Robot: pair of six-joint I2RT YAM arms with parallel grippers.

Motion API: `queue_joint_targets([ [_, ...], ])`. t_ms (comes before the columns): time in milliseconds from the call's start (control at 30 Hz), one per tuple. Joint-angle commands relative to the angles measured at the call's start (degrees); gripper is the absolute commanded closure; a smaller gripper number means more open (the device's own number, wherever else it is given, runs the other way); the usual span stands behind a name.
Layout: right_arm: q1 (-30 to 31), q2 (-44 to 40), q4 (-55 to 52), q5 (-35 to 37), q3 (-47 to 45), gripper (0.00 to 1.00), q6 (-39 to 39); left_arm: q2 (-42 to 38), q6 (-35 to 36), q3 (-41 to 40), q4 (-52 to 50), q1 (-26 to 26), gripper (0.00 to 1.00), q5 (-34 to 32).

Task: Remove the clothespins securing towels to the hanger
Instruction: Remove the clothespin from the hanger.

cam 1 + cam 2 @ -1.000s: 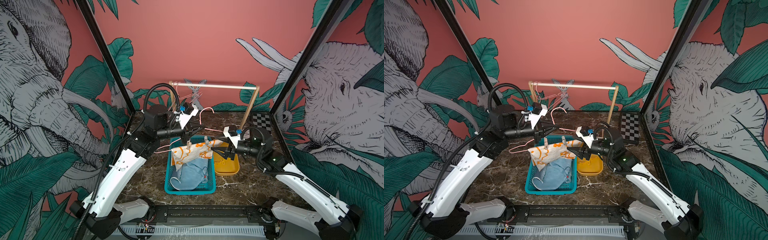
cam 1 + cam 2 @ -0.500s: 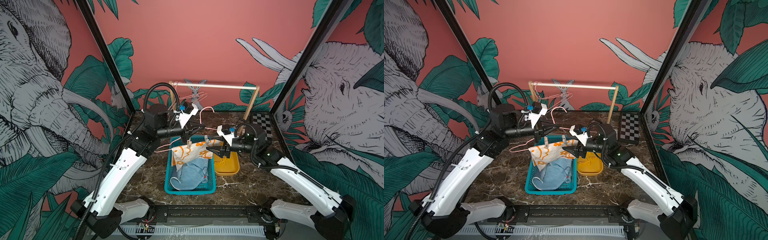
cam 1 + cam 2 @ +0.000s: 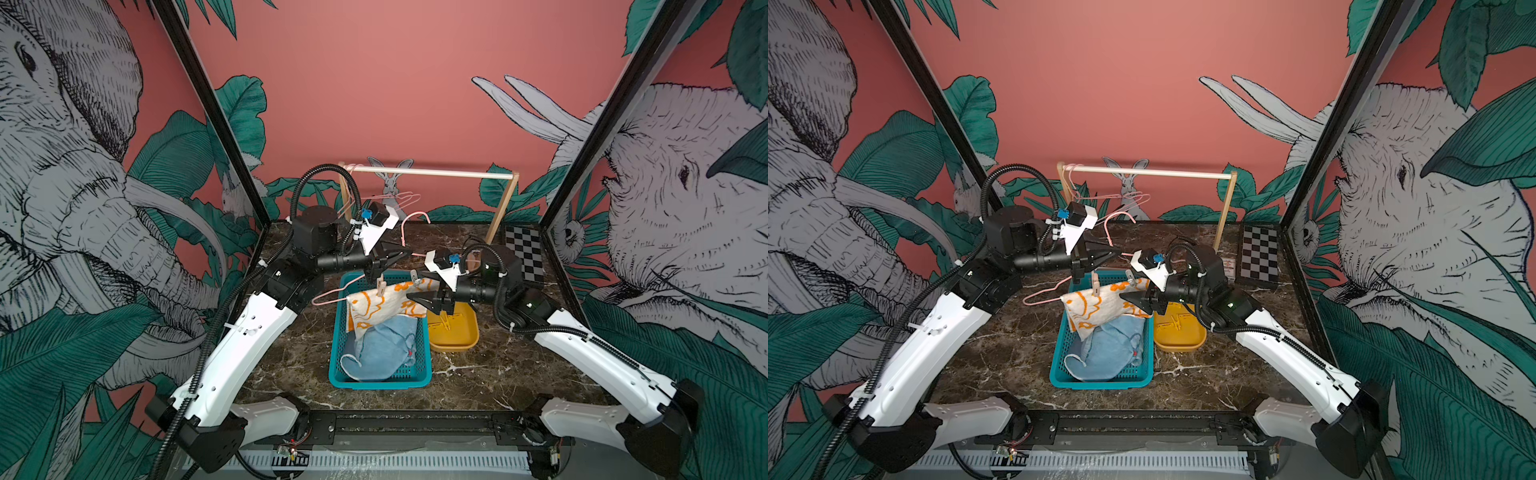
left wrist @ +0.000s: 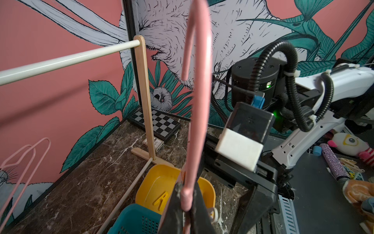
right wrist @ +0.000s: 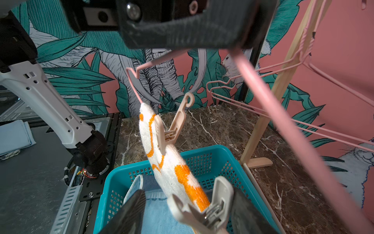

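Your left gripper (image 4: 186,202) grips the pink hanger (image 4: 199,101); your right gripper (image 5: 188,200) is open, jaws on both sides of the beige clothespin (image 5: 204,204) at the right end of the cream towel (image 5: 172,168).

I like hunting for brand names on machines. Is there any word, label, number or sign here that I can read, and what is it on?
No text in any view can be read.
Small box beside the checkerboard: it has a printed label, too blurred to read.
Teal basket and yellow tray: no writing visible.
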Motion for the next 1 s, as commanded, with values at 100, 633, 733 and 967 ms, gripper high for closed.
queue_joint_targets([
  [100, 0.4, -2.8, 1.1, -3.2, -0.5, 0.35, -2.5, -0.9, -0.1, 1.4, 1.5, 0.0, 1.00, 0.1],
  [633, 0.8, -1.0, -1.6, -0.6, 0.2, 0.41, -6.8, -1.1, -1.1, 1.4, 1.8, 0.0, 1.00, 3.6],
  [733, 0.8, -0.9, -1.4, -2.0, 0.4, 0.44, -6.9, -0.9, -1.2, 1.4, 1.8, 0.0, 1.00, 3.7],
  [967, 1.0, -1.1, -0.7, -3.9, 0.4, 0.48, -7.3, -0.3, -1.5, 1.4, 2.1, 0.0, 1.00, 3.6],
])
